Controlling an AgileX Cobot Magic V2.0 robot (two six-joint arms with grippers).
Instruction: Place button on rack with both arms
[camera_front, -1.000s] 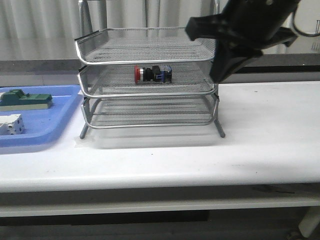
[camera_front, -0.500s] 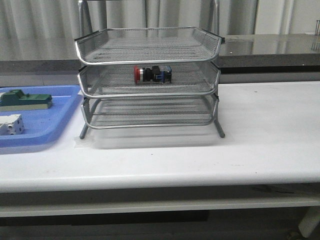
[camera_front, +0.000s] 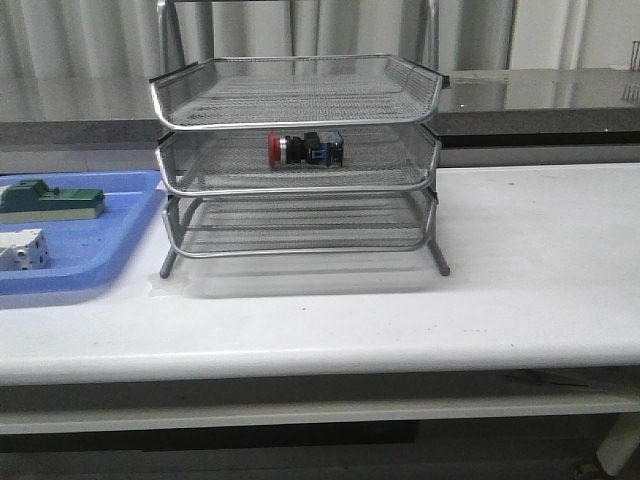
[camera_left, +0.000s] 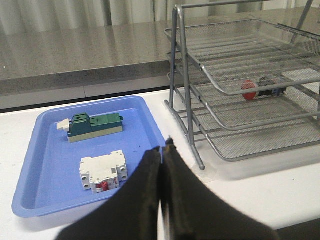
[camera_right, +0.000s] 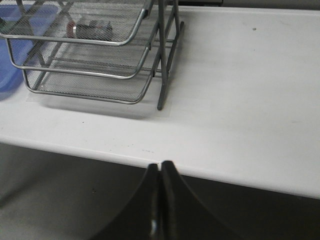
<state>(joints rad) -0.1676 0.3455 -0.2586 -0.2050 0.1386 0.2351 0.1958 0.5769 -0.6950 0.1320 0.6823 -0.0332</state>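
Wire-mesh rack (camera_front: 297, 160) holds button (camera_front: 306, 148) mid-tier; left gripper (camera_left: 162, 150) and right gripper (camera_right: 160, 167) closed, empty.

Lab workbench: white table (camera_front: 540, 260), blue tray (camera_front: 90, 250) of breakers (curtained backdrop).

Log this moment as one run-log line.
button: lying in middle tray of rack | left gripper: shut, empty | right gripper: shut, empty | both clear of rack
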